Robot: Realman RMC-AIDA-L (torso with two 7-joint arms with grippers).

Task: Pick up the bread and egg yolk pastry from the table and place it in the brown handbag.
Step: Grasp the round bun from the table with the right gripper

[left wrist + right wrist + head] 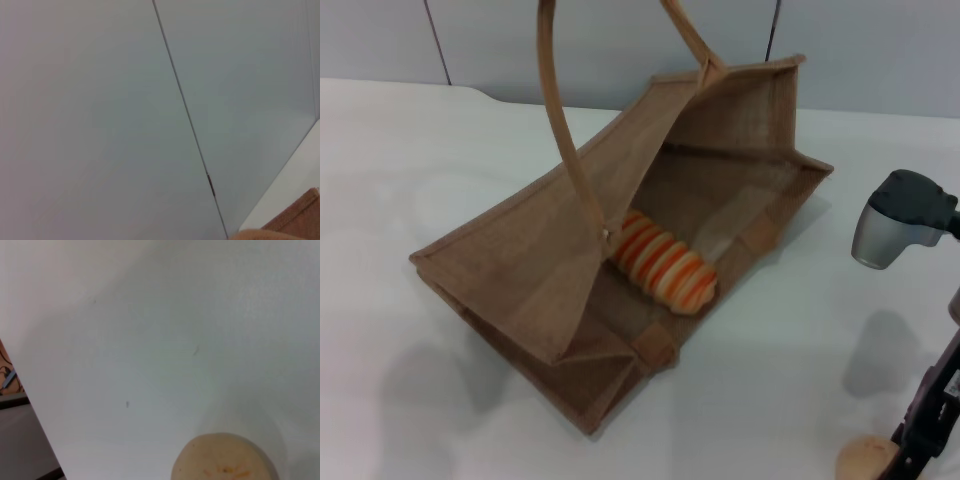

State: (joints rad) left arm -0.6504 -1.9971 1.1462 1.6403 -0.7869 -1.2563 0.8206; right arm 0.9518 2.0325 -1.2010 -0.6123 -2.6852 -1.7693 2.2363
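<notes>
bread: striped tan-orange ridged loaf inside brown jute tote
pastry: round beige bun on white worktop, right of tote
right pincer: beside bun, grip state cannot tell

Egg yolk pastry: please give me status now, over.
Right gripper low by the egg yolk pastry, at the table's near right. Left gripper out of view. Bread already inside the brown handbag. Path to bag unobstructed.

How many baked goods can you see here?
2. The bread lies inside the bag; the pastry sits on the table near the right arm. The bag's walls could hide more.
</notes>
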